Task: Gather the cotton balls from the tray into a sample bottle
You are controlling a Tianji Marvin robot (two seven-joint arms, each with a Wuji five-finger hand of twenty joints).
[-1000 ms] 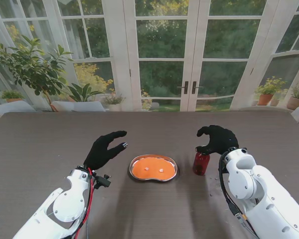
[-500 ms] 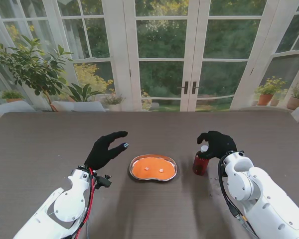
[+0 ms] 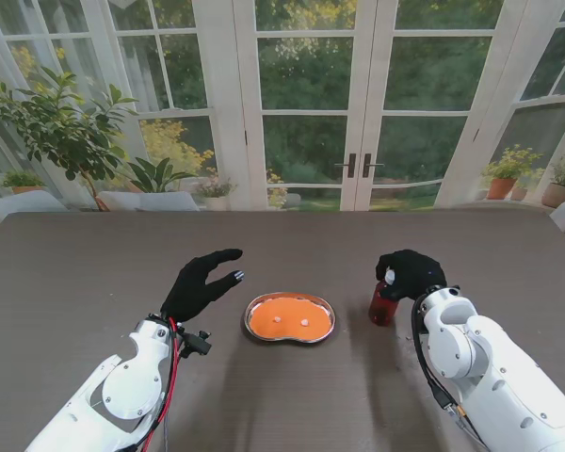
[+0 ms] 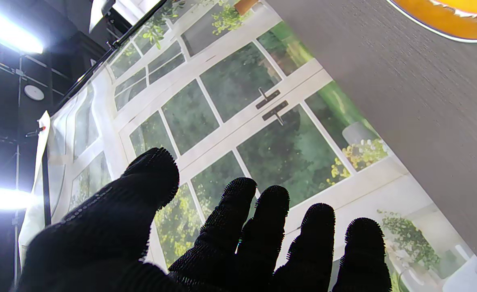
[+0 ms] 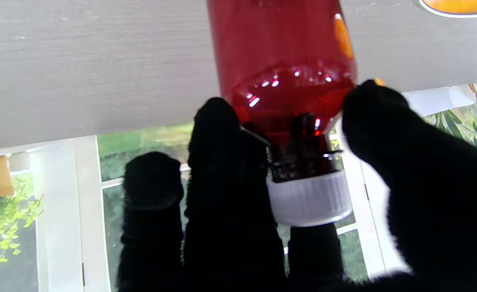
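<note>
Under the right hand (image 3: 411, 273), fingers wrap the red bottle (image 3: 383, 307) neck.

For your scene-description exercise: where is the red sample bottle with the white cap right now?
In the stand view, the red sample bottle with the white cap stands on the table's right side, just right of the orange metal tray, with the right hand closed around its top.

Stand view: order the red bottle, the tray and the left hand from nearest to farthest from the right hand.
1. Red bottle: under the right hand, whose fingers curl around its white cap.
2. Tray: to the bottle's left, mid-table, holding two cotton balls.
3. Left hand: farthest, open, left of the tray.
</note>
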